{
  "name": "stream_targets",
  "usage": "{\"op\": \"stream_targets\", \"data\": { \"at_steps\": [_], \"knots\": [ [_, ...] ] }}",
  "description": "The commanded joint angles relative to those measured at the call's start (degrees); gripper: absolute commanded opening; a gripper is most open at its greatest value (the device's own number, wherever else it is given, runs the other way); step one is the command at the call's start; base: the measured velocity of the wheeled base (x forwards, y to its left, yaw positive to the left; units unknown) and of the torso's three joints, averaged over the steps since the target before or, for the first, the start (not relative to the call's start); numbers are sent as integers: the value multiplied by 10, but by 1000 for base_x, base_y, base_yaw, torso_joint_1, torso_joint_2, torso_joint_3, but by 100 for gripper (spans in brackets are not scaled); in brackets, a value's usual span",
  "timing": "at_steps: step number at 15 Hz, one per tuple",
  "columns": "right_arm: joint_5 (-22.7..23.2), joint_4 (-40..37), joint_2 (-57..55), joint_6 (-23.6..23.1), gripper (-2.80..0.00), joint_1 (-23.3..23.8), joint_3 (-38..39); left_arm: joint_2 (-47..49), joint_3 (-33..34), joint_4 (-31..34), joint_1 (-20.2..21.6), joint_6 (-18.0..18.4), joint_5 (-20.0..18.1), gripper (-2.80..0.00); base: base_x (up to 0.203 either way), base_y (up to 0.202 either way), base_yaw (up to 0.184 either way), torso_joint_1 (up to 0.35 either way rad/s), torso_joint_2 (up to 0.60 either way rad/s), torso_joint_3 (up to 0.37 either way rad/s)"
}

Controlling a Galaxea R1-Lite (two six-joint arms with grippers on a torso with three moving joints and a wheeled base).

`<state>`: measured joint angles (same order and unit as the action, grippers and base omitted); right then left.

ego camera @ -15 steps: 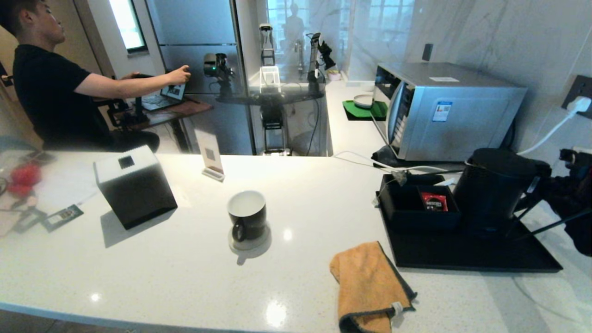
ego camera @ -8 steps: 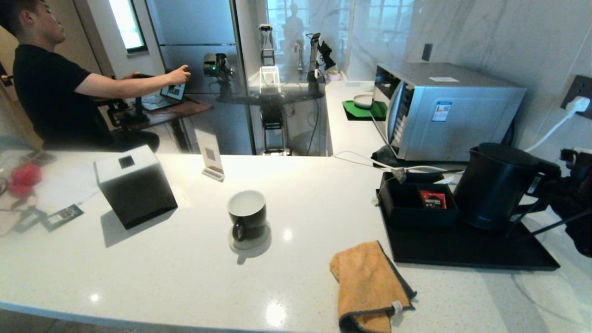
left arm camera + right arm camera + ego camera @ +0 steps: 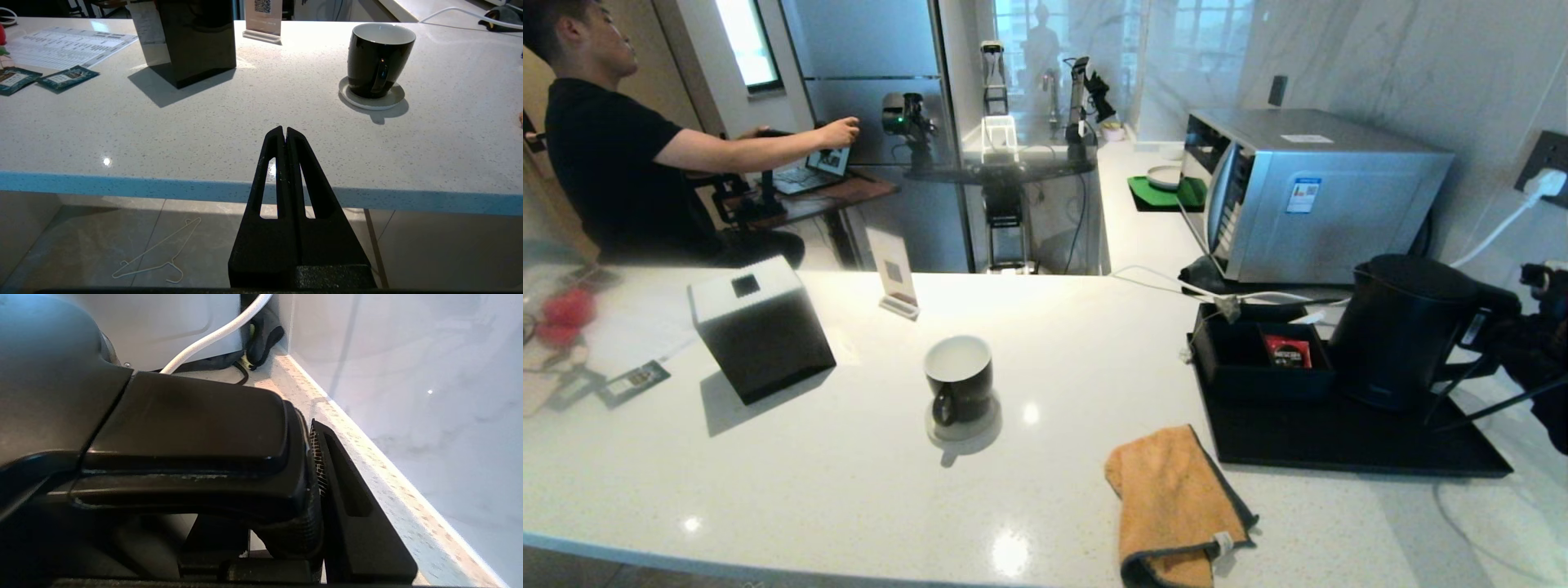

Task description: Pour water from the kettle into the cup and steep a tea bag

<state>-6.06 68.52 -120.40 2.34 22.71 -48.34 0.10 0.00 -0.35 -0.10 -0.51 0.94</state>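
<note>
Two grippers show: the right gripper has closed on the handle of the black kettle, which tilts slightly over the black tray at the right end of the white worktop, just beside a black box holding a red packet. Well apart to the left, the black cup stands upright on a round coaster, its white inside looking dry, with an orange cloth lying between it and the tray. Off the worktop's near edge, the left gripper hangs with its fingers pressed together and nothing between them.
</note>
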Motion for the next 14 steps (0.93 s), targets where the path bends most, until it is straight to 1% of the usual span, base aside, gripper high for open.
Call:
{"op": "stream_targets", "data": {
  "at_steps": [1, 10, 14],
  "knots": [
    [1, 7, 29, 2, -280, 0, 16, 0, 0, -1, 0, 0, 0, -280, 0, 0, 0, 0, 0, 0],
    [2, -5, 123, 17, -280, 0, 74, 0, 0, -1, 0, 0, 0, -280, 0, 0, 0, 0, 0, 0],
    [2, -37, 176, 24, -280, 0, 96, 0, 0, -1, 0, 0, 0, -280, 0, 0, 0, 0, 0, 0]
  ]
}}
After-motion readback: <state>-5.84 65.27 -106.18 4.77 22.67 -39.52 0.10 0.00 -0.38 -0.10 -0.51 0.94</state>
